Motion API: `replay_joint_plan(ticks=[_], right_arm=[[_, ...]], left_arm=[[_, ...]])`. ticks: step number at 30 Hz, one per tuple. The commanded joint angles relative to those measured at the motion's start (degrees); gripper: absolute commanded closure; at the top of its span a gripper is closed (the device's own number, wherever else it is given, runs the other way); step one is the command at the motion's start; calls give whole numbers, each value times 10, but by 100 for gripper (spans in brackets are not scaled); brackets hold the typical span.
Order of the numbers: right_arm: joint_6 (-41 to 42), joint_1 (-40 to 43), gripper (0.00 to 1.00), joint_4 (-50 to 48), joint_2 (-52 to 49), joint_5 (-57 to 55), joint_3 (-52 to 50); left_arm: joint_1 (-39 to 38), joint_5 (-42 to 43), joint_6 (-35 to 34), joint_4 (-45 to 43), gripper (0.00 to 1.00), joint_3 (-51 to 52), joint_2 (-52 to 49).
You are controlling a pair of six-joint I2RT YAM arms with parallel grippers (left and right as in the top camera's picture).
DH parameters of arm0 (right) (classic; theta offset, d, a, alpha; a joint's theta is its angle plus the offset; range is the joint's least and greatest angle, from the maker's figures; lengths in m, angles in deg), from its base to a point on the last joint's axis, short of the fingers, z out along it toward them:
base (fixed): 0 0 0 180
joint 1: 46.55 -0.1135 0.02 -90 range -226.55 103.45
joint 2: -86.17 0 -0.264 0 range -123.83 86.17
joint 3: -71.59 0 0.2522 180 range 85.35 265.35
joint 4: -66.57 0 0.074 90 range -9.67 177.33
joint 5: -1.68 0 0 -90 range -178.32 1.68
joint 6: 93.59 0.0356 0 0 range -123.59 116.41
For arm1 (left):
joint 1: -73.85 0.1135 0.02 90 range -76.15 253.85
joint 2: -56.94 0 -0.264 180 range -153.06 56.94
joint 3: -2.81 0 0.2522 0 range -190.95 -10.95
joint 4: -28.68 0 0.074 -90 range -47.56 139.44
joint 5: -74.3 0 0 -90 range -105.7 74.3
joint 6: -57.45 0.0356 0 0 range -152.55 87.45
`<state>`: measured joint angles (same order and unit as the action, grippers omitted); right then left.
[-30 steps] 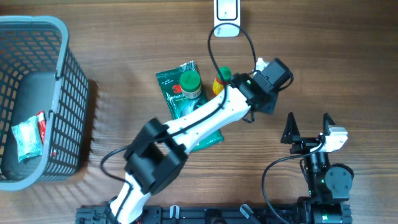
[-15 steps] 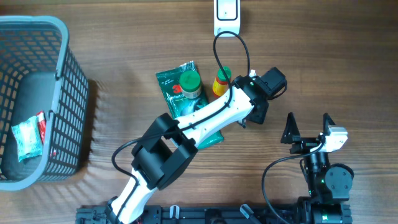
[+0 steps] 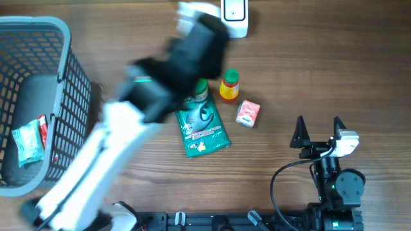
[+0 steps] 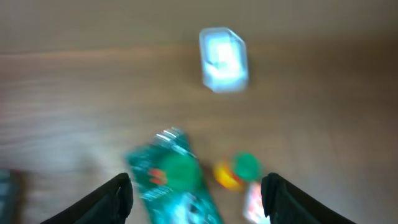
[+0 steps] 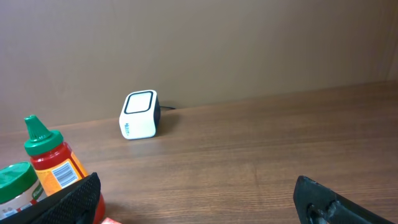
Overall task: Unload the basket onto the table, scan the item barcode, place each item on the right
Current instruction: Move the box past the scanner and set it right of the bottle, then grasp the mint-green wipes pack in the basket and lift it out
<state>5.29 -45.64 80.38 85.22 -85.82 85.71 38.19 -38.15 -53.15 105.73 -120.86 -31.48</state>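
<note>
1. The left claw (image 4: 196, 182) hangs high over the table and is tipped downward. Its fingers (image 4: 118, 198) are spread wide with nothing between them. Its views are heavily blurred.
2. Just below its fingertips lies the pouch (image 3: 205, 131), flat on the table. The jar (image 5: 15, 186) stands at the pouch's far end; I cannot tell whether it stands on the pouch or just beside it.
3. Toward this claw's right finger the bottle (image 3: 229, 85) stands upright, just beside the jar. The box (image 3: 248, 113) lies further that way, near the bottle but not touching it.
4. Ahead of the claw, past all four items and well apart from them, sits the scanner (image 5: 140, 115).
5. Far off to its left is the basket (image 3: 32, 24), with a packet (image 3: 29, 141) inside.
6. Far off to its right, the right claw (image 3: 318, 122) sits low. Its jaws are fully apart and empty, and it points straight ahead, to the right of the scanner.
7. Step in hand, as I judge it: nothing is gripped and nothing is at the scanner, so an item has yet to be picked. Not all the items are on the table, and the frames do not show which comes next.
8. The next move calls for lowering the open claw squarely over one item, then closing on it and lifting. The item then goes to the scanner with its barcode turned toward it.
9. The bottle's barcode is legible here, but some turning may be needed. The box lies freest, while the jar and bottle stand close enough to be knocked.
</note>
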Motion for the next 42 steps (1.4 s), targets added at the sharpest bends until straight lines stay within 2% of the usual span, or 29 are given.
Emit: replay_joint_plan(ticks=[1, 5, 9, 11, 14, 15, 16, 17, 22, 25, 29, 33, 42], right_arm=[[-8, -3, 0, -1, 0, 2, -1], [-8, -3, 0, -2, 0, 3, -1], [-8, -3, 0, -1, 0, 2, -1], [-8, -3, 0, -2, 0, 2, -1], [-8, -3, 0, -2, 0, 2, -1], [-8, -3, 0, -2, 0, 2, -1], [-8, -3, 0, -2, 0, 2, -1], [-8, -3, 0, -2, 0, 2, -1], [-8, -3, 0, -2, 0, 2, -1], [-8, -3, 0, -2, 0, 2, -1], [-8, -3, 0, -2, 0, 2, -1], [-8, -3, 0, -2, 0, 2, -1], [-8, -3, 0, -2, 0, 2, -1]], left_arm=[[143, -25, -10, 16, 31, -5, 62], [373, -19, -103, 57, 26, -5, 88], [560, 44, -232, 92, 25, 14, 71], [636, 81, -274, 92, 25, 37, 59], [730, 118, -294, 81, 24, 97, 29], [743, 117, -294, 75, 19, 114, 22], [759, 117, -294, 66, 6, 134, 11], [769, 117, -294, 61, 0, 151, 1], [813, 111, -313, 20, 0, 242, -58], [848, 111, -313, -24, 8, 300, -65], [880, 111, -306, -93, 9, 372, -65], [882, 133, -304, -143, 12, 414, -73], [882, 139, -304, -214, 9, 452, -137]])
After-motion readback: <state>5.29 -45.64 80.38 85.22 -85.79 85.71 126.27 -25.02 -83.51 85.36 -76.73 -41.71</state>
